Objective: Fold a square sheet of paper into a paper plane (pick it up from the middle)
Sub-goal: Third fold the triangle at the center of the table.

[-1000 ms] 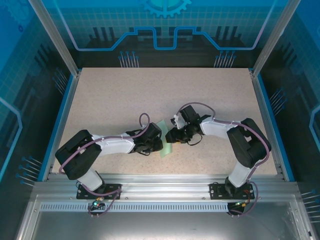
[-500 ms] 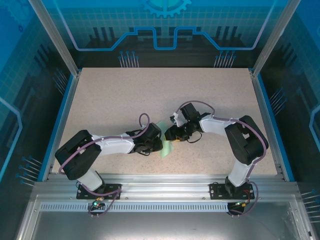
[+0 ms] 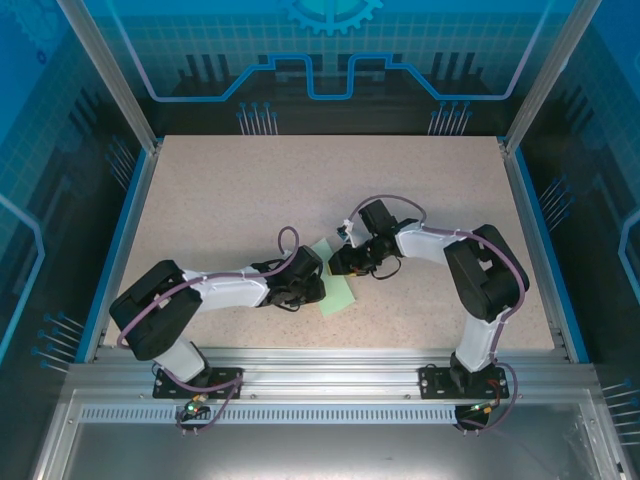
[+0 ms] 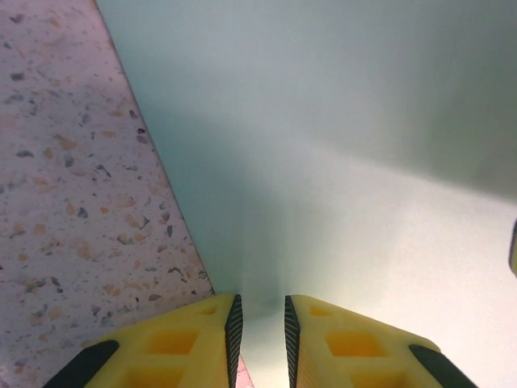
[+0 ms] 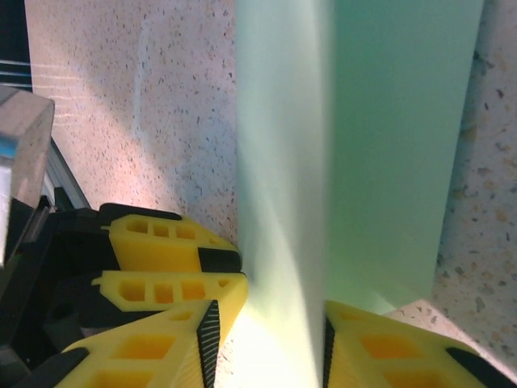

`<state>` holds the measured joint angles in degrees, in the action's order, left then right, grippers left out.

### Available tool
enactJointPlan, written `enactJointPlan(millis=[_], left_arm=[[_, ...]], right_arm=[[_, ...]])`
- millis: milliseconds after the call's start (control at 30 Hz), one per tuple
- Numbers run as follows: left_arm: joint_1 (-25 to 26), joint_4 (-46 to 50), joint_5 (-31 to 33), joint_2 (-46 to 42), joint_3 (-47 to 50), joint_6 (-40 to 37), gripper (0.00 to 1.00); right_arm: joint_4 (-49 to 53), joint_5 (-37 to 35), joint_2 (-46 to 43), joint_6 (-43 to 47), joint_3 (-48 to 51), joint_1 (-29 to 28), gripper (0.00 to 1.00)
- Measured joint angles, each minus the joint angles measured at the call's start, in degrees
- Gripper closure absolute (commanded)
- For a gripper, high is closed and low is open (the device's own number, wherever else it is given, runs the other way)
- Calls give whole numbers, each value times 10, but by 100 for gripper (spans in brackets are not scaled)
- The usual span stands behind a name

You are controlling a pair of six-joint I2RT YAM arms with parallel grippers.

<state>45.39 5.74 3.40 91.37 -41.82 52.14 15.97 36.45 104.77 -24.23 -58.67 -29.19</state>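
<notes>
Your square sheet of paper [image 3: 333, 290] lies between both arms, nearer the tabletop's [image 3: 240, 190] near edge. The left end effector [image 4: 258, 323] hovers over one paper edge, fingers partly open; the right end effector [image 5: 266, 339] straddles a raised fold, grasping it. The long axis runs toward the far edge, with open room beyond.

paper [image 5: 380, 137]: pale mint green, plain | table [image 4: 73, 202]: beige, dark-speckled | tool fingers [image 4: 186, 339]: yellow, black pads

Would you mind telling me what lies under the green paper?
The speckled table lies under the paper. Whatever sits beneath its middle is covered.
</notes>
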Motion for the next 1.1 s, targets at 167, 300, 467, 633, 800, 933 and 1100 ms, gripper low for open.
enactJointPlan(millis=[167,300,467,633,800,933,1100], left_arm=[[0,3,0,-12,7,-1,71],[0,3,0,-43,23,-11,63],[2,-3,0,-118,59,-52,50],[34,2,4,-203,76,-122,36],[109,6,37,-235,76,-185,29],[166,21,78,-194,66,-212,26],[198,32,129,-111,29,-226,22]], right_arm=[[7,-13,0,-4,14,0,91],[5,-18,-2,-23,33,0,97],[-32,-19,-30,-84,73,0,99],[-93,-22,-59,-177,119,0,99],[-140,-44,-60,-254,143,-5,99],[-156,-54,-60,-284,147,-8,98],[-167,-61,-60,-299,147,-9,97]])
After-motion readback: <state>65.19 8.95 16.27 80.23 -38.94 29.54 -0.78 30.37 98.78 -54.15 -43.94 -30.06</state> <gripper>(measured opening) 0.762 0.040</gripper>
